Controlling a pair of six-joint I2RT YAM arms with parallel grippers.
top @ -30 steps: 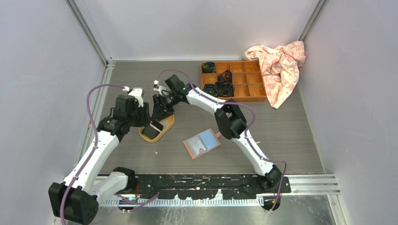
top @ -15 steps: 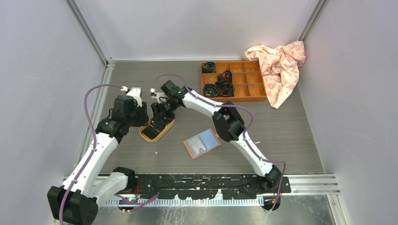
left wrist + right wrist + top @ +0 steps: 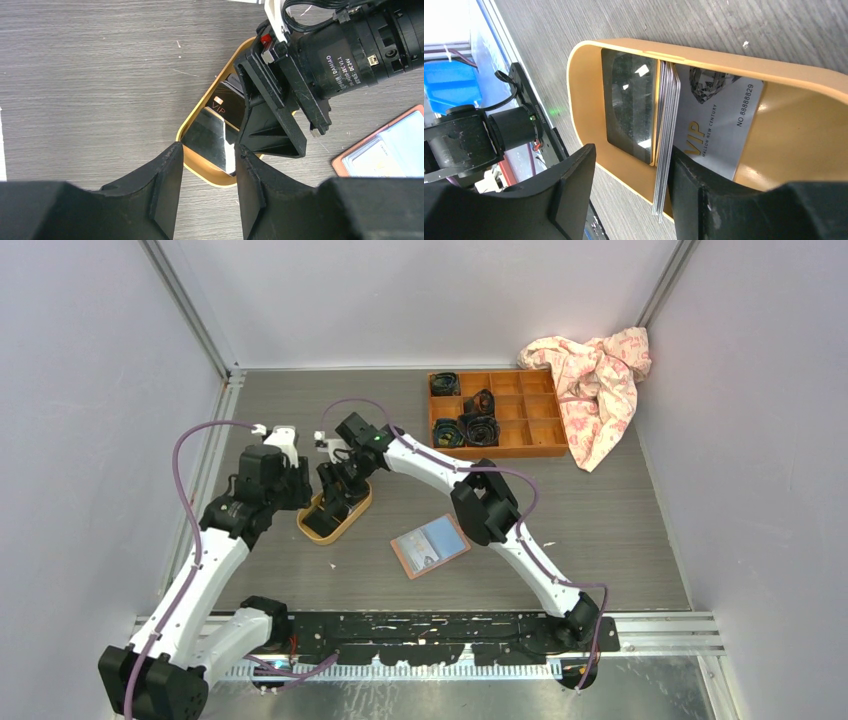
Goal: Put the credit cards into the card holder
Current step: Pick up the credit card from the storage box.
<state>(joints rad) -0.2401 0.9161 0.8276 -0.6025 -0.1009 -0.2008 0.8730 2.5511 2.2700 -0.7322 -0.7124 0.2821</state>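
The right wrist view shows the credit cards bunched on edge in the yellow tray, just beside one finger of the right gripper, whose jaws stand wide. A flat card reads "VIP MAISON NEW CENTURY NO 88888829". The left wrist view shows "DAMIAO" on the right arm's motor. The left gripper is parted over the tray's end, gripping nothing. The card holder lies open, apart from the tray.
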